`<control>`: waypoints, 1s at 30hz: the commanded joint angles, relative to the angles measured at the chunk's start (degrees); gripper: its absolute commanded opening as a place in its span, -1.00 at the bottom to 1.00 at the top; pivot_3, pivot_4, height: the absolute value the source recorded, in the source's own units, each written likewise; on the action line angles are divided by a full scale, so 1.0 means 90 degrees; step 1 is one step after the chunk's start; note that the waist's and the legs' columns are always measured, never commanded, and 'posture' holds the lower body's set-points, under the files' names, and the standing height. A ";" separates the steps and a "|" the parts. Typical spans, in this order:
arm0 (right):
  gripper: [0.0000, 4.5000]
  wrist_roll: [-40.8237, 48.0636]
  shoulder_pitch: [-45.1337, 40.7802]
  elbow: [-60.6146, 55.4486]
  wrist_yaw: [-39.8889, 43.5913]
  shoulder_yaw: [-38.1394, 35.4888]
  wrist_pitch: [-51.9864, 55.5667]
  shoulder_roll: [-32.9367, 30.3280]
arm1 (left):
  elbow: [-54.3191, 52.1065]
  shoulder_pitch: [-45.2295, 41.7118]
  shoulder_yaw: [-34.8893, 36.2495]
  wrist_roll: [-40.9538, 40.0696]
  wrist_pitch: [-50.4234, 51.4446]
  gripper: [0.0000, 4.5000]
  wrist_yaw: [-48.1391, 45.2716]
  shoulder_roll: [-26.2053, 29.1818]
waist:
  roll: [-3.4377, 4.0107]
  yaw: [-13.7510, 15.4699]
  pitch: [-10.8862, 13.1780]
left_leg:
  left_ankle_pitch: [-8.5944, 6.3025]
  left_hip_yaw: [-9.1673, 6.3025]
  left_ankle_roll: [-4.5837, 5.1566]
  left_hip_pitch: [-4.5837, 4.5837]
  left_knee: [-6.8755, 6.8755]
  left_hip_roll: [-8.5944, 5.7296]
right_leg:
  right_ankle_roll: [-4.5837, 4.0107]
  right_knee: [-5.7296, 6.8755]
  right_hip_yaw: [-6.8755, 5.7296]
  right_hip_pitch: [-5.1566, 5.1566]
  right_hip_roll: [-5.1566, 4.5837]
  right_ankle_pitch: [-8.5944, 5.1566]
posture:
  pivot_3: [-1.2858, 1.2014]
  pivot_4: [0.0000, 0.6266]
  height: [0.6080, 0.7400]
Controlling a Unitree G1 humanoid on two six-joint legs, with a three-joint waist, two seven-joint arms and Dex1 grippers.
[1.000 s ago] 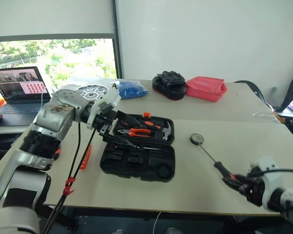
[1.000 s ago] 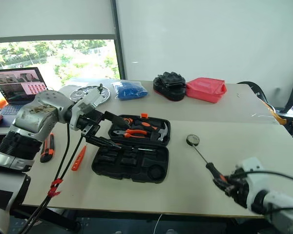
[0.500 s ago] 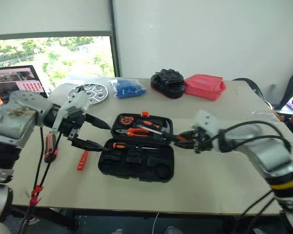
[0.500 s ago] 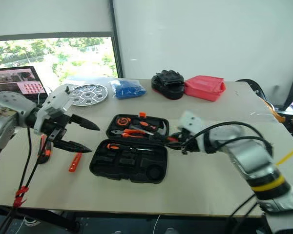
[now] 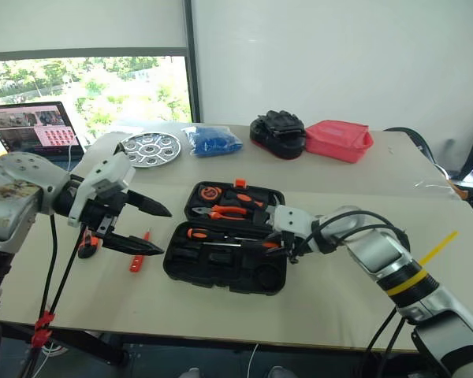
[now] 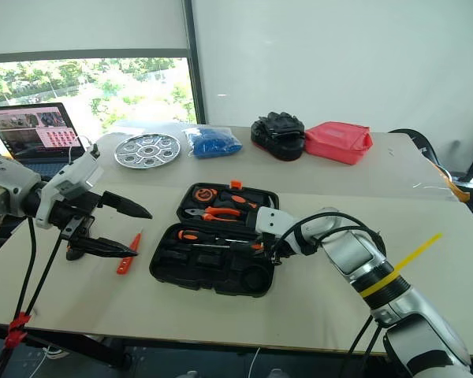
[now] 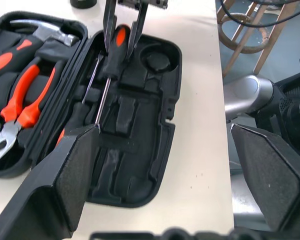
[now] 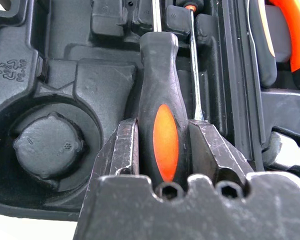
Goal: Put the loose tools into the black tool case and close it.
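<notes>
The right gripper (image 8: 162,145) pinches a long screwdriver (image 8: 160,100) by its black-and-orange handle, low over the near half of the open tool case (image 5: 225,272), shaft pointing toward nine o'clock along the moulded slots. A second screwdriver (image 5: 221,235) already lies just behind it. To seat it well, line the shaft up with the free groove, lower until the handle rests in its recess, then release. The left gripper (image 5: 142,228) hangs spread wide at nine o'clock of the case, above the bench (image 5: 323,291), where the slim orange tester (image 5: 137,258) lies loose.
</notes>
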 commanded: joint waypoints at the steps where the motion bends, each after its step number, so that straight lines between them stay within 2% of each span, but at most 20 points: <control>1: -0.53 -0.0148 0.0042 -0.0016 0.0041 -0.0183 0.0020 -0.0002 | -0.0146 -0.0025 0.0275 -0.0041 0.0080 1.00 0.0018 -0.0008 | 0.0000 -0.0004 0.0000 | 0.0000 0.0000 -0.0001 0.0001 0.0000 0.0000 | 0.0000 0.0003 0.0000 0.0000 0.0000 0.0000 | 0.03 -0.52 1.00; 4: -0.53 0.0049 0.0046 -0.0187 0.0099 -0.0318 0.0372 0.0078 | -0.0088 -0.0078 0.0244 0.0030 0.0035 1.00 0.0001 -0.0081 | 0.0000 -0.0003 0.0000 | 0.0001 0.0001 -0.0001 0.0002 0.0000 0.0000 | -0.0001 0.0006 0.0000 0.0000 0.0000 0.0000 | 0.03 -0.52 1.00; 5: -0.08 0.0083 0.0044 -0.0218 0.0094 -0.0358 0.0478 0.0102 | -0.0062 -0.0101 0.0232 0.0056 0.0014 1.00 -0.0006 -0.0109 | 0.0000 -0.0002 0.0000 | 0.0001 0.0000 -0.0001 0.0003 0.0001 -0.0001 | 0.0000 0.0007 0.0000 0.0000 0.0000 0.0000 | 0.03 -0.52 1.00; 7: 0.16 0.0051 0.0050 -0.0241 0.0073 -0.0401 0.0568 0.0123 | -0.0027 -0.0140 0.0217 0.0093 0.0001 1.00 -0.0016 -0.0151 | 0.0000 -0.0001 0.0000 | 0.0001 0.0000 -0.0002 0.0002 0.0001 -0.0002 | -0.0001 0.0008 0.0000 0.0000 -0.0001 0.0000 | 0.03 -0.52 1.00; 11: 0.78 0.0064 0.0111 -0.0430 0.0129 -0.0483 0.0750 0.0124 | 0.0028 -0.0204 0.0192 0.0168 -0.0030 1.00 -0.0052 -0.0240 | 0.0000 -0.0001 0.0000 | 0.0001 0.0000 -0.0001 0.0003 0.0000 -0.0001 | -0.0001 0.0012 0.0000 -0.0002 0.0000 0.0000 | 0.03 -0.52 1.00; 12: 0.88 0.0113 0.0127 -0.0541 0.0159 -0.0525 0.0821 0.0119 | 0.0059 -0.0235 0.0174 0.0198 -0.0043 1.00 -0.0062 -0.0273 | 0.0000 -0.0002 0.0000 | 0.0001 0.0000 -0.0001 0.0003 -0.0001 -0.0001 | -0.0001 0.0015 0.0000 -0.0003 0.0000 0.0000 | 0.03 -0.52 1.00; 13: 0.95 0.0159 0.0134 -0.0650 0.0183 -0.0568 0.0886 0.0114 | 0.0087 -0.0262 0.0163 0.0223 -0.0050 1.00 -0.0074 -0.0303 | 0.0000 -0.0002 0.0000 | 0.0001 0.0001 -0.0001 0.0002 -0.0001 -0.0001 | -0.0002 0.0017 0.0000 -0.0006 0.0000 0.0000 | 0.03 -0.52 1.00; 19: 0.95 0.0787 -0.0145 -0.1293 0.0217 -0.1079 0.1877 0.0210 | 0.0233 -0.0383 0.0099 0.0327 -0.0106 1.00 -0.0116 -0.0424 | 0.0000 -0.0009 0.0000 | 0.0004 0.0003 -0.0007 -0.0002 0.0001 -0.0002 | -0.0004 0.0038 0.0006 -0.0023 0.0000 -0.0001 | 0.03 -0.52 1.00; 22: 0.64 0.0799 -0.0153 -0.1302 0.0117 -0.1032 0.1972 0.0275 | 0.0289 -0.0413 0.0048 0.0352 -0.0159 1.00 -0.0116 -0.0472 | 0.0000 -0.0004 0.0000 | 0.0006 0.0002 -0.0009 -0.0001 0.0002 -0.0001 | -0.0006 0.0042 0.0005 -0.0024 0.0001 0.0000 | 0.03 -0.52 1.00; 25: 0.11 0.0543 -0.0109 -0.1051 -0.0047 -0.0778 0.1734 0.0392 | 0.0304 -0.0449 0.0023 0.0372 -0.0180 1.00 -0.0116 -0.0528 | 0.0000 -0.0005 0.0000 | 0.0006 0.0003 -0.0009 -0.0001 0.0002 -0.0002 | -0.0006 0.0041 0.0006 -0.0024 0.0000 0.0000 | 0.03 -0.52 1.00; 26: 0.02 0.0493 -0.0111 -0.0988 -0.0082 -0.0736 0.1692 0.0419 | 0.0309 -0.0456 0.0018 0.0374 -0.0186 1.00 -0.0116 -0.0535 | 0.0000 -0.0006 0.0000 | 0.0006 0.0004 -0.0009 -0.0001 0.0002 -0.0002 | -0.0006 0.0041 0.0006 -0.0024 0.0000 0.0000 | 0.03 -0.52 1.00; 29: -0.50 0.0381 -0.0182 -0.0729 -0.0206 -0.0677 0.1628 0.0549 | 0.0316 -0.0470 0.0015 0.0379 -0.0200 1.00 -0.0116 -0.0541 | 0.0000 -0.0010 0.0000 | 0.0006 0.0005 -0.0010 -0.0004 0.0002 -0.0002 | -0.0007 0.0042 0.0006 -0.0029 0.0001 0.0000 | 0.03 -0.52 1.00; 30: -0.61 0.0350 -0.0207 -0.0635 -0.0239 -0.0665 0.1595 0.0599 | 0.0310 -0.0467 0.0017 0.0380 -0.0203 1.00 -0.0116 -0.0536 | 0.0000 -0.0010 0.0000 | 0.0006 0.0005 -0.0010 -0.0006 0.0002 -0.0002 | -0.0007 0.0043 0.0006 -0.0030 0.0001 0.0000 | 0.03 -0.52 1.00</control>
